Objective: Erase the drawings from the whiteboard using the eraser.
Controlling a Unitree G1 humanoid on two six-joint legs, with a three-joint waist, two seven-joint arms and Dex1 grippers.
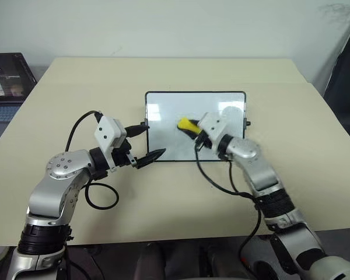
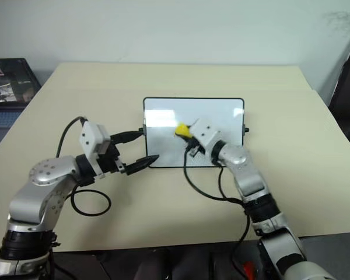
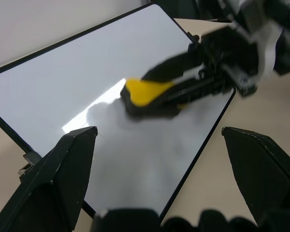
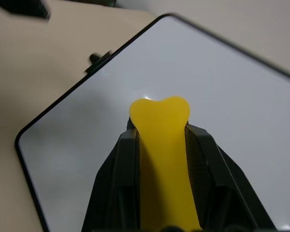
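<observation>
It looks like an office or a lab room: a plain beige table (image 1: 163,204) stands against a bare white wall (image 1: 163,26), and an open laptop (image 1: 6,87) sits beside it.

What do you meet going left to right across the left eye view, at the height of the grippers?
laptop → left gripper → eraser → right gripper, shut on the eraser over the whiteboard → bare table.

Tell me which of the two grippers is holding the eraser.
The right gripper: its jaws are shut on the yellow eraser over the whiteboard. The left gripper has open jaws at the board's near-left corner.
</observation>
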